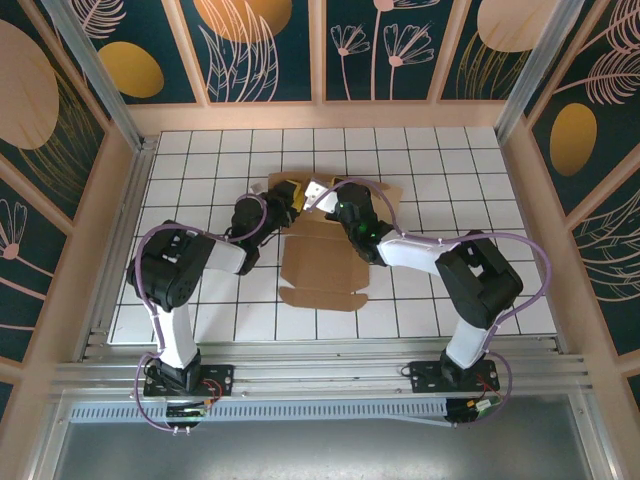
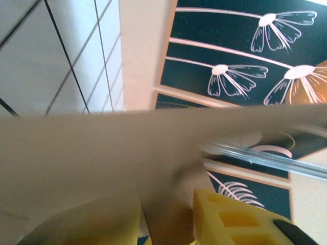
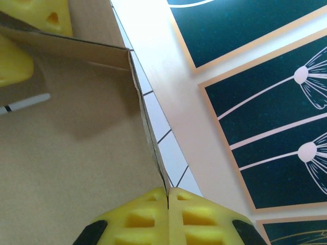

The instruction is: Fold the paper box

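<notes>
Paper box: the brown die-cut cardboard paper box (image 1: 320,265) lies opened out at the middle of the white tiled tabletop with black grid lines (image 1: 450,200). Its main panel and the notched flap at 6 o'clock lie flat on the tiles. The end at 12 o'clock is lifted.

Left gripper: the yellow-fingered left gripper (image 1: 288,193) sits at the 11 o'clock corner of the sheet, reaching in from 9 o'clock.

Left pincer: narrow but not closed. In the left wrist view its yellow fingers (image 2: 230,219) stand at 6 o'clock of the frame with a gap between them, and the raised flap (image 2: 102,148) crosses the frame and passes down through that gap. In the right wrist view the same fingers (image 3: 48,15) show at 10 o'clock, one on each side of that flap's edge.

Right gripper: the right gripper (image 1: 312,192) sits at 12 o'clock of the sheet, just beside the left one, its arm coming in from 4 o'clock.

Right pincer: holding the box. In the right wrist view its yellow fingers (image 3: 199,219) are pressed together at 6 o'clock, and the torn-looking cardboard edge (image 3: 148,132) runs straight down into the seam between them.

Surround: dark teal wall panels with pale flower drawings (image 1: 270,50) stand beyond the table at 12 o'clock.
</notes>
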`<act>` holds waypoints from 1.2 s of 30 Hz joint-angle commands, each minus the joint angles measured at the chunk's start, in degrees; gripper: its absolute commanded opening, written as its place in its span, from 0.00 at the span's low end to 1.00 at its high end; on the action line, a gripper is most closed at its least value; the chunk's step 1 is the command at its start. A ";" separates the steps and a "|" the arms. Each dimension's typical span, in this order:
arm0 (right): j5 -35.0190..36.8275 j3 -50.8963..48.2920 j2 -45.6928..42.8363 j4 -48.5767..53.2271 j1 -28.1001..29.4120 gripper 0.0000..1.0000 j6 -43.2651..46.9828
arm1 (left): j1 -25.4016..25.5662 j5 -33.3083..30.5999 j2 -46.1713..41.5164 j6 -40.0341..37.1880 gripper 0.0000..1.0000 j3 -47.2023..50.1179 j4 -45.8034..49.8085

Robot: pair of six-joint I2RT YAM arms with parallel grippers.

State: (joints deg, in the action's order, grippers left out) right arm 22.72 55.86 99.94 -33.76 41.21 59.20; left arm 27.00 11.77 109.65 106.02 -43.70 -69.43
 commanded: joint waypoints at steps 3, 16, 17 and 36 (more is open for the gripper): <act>0.90 -0.73 0.57 -3.79 0.52 0.00 -1.29 | 1.29 2.99 3.78 4.68 0.36 -2.13 -8.79; 0.47 -3.64 1.13 -8.76 1.41 0.00 1.87 | 2.44 4.96 8.38 3.71 0.38 -3.72 -9.87; 0.72 -3.80 1.26 -9.09 1.42 0.00 2.21 | 2.41 4.63 8.85 4.66 0.41 -3.10 -11.74; 2.07 -4.40 0.39 -9.30 -1.26 0.00 9.12 | -1.87 -13.74 -19.59 -47.20 0.66 -4.30 39.91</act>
State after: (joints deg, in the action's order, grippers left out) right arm 25.04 51.94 100.79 -41.23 40.47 67.51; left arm 25.12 5.17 93.27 75.57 -46.98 -45.82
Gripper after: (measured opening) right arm 0.051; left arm 0.661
